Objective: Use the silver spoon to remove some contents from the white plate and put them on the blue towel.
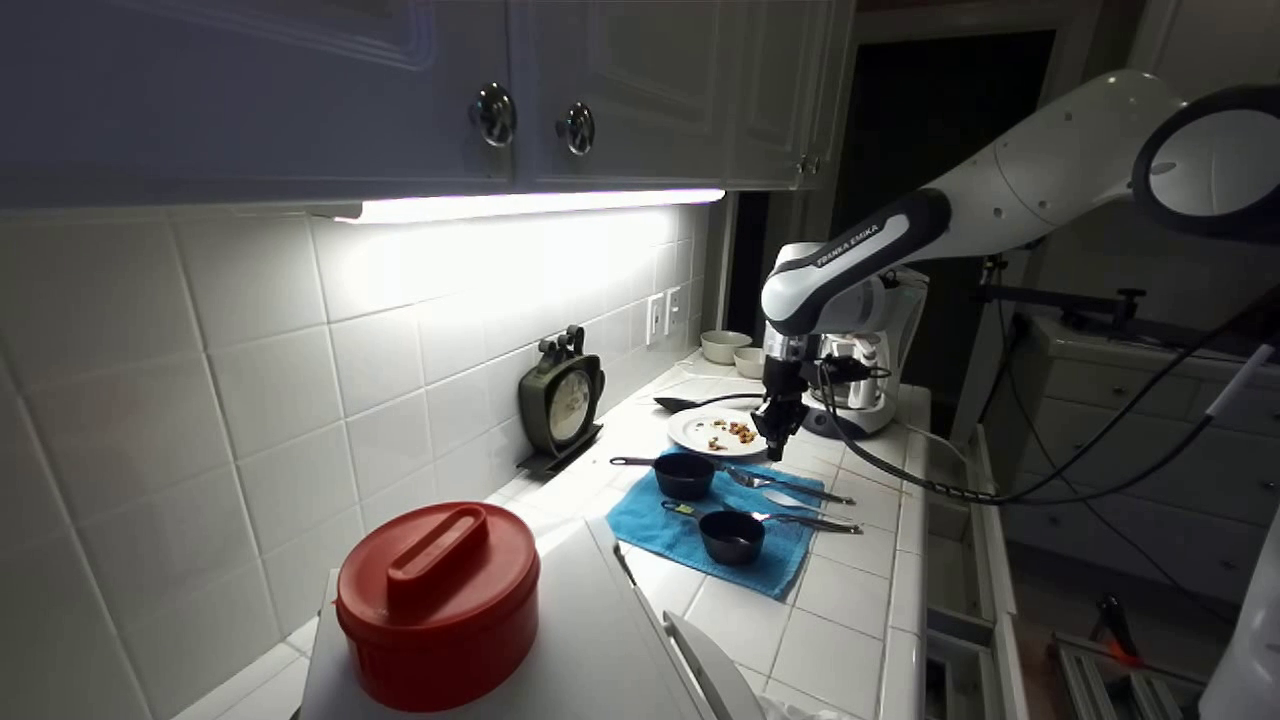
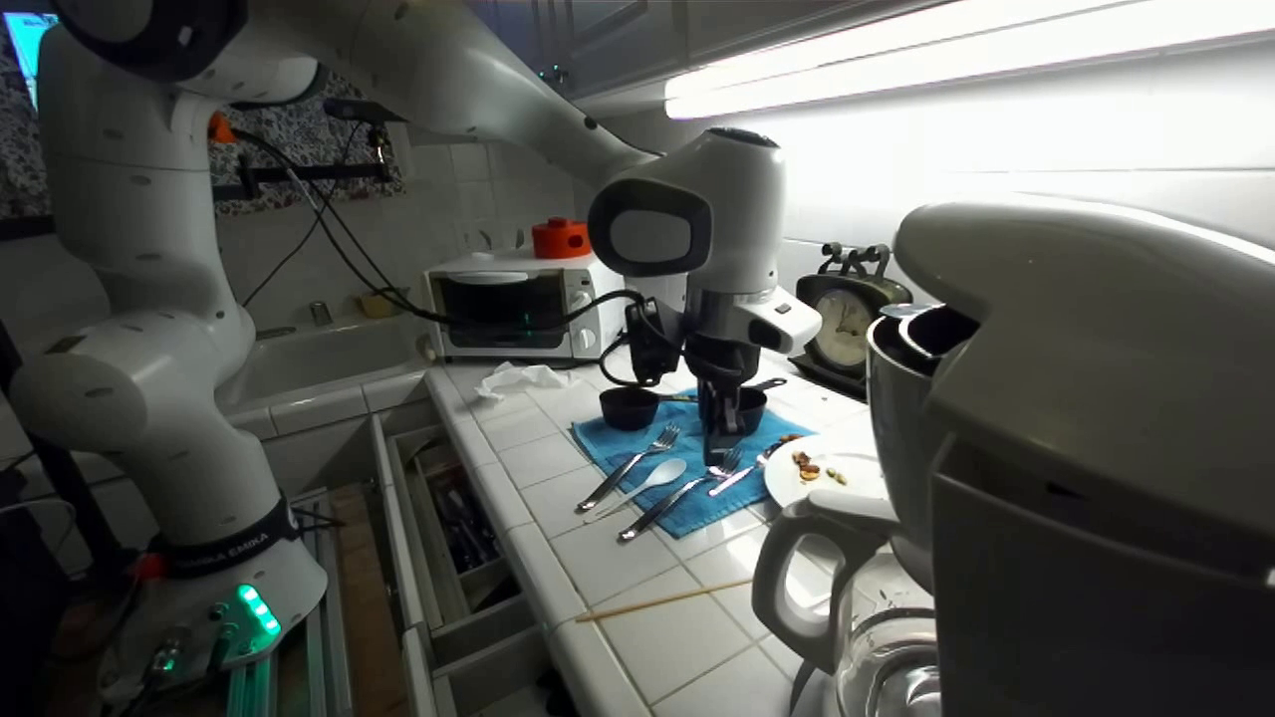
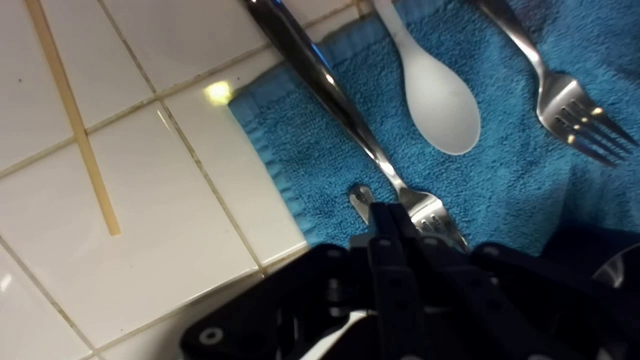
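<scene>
While the tool [image 3: 391, 206] hangs closed near the white plate [image 1: 685, 435], nothing seen in it, the contents [image 1: 742, 432] lie on that plate: probably light, crumbly. Likely silver spoon [image 3: 360, 198] beside plate, partly hidden: should be stiff, slick; grip mid-handle. Blue towel [image 1: 665, 540] next to plate. Counter [image 1: 845, 590] tiled, glossy; coffee maker [image 2: 1116, 398] near plate.

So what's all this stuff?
towel: 1, blue, counter
plate: 1, white, by towel
food bits: several, brownish, plate
handle: 1, silver, on towel
forks: 2, silver, partly on towel
spoon: 1, white, between forks
cups: 2, black, on towel
stick: 1, tan, counter
utensil: 1, black, beside plate
bowls: 2, whitish, counter
scale/clock: 1, green, by wall
oven: 1, white, counter
container: 1, red, on oven
coffeemaker: 1, white, counter
light: 1, white, under cabinets
arm: 1, white, over counter
pincer: 1, black, over towel
</scene>
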Tool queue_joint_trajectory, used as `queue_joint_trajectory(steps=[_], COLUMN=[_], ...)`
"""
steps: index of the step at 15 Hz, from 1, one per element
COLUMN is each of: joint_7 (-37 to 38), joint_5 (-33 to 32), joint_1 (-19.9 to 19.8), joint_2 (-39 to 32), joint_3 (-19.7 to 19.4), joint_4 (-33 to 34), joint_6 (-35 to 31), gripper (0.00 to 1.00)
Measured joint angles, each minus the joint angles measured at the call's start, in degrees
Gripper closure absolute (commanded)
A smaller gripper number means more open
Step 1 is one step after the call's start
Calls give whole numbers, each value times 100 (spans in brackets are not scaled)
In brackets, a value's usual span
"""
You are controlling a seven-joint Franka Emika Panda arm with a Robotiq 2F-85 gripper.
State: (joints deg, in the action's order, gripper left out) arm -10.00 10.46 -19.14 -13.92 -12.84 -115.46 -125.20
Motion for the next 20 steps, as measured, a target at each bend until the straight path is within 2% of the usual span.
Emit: queue_joint_trajectory(steps=[1, 5, 9, 11, 14, 20], joint_7=[40, 39, -581, -841, -1101, -1466], joint_5=[0, 14, 10, 10, 88, 433], joint_1=[0, 0, 3, 10, 35, 91], joint_2=[3, 100, 422, 570, 702, 717], joint_3=[-8, -6, 9, 9, 14, 71], joint_4=[0, 10, 3, -23, -127, -251], joint_6=[3, 59, 302, 96, -335, -591], gripper=[66, 38, 10, 0, 0, 0])
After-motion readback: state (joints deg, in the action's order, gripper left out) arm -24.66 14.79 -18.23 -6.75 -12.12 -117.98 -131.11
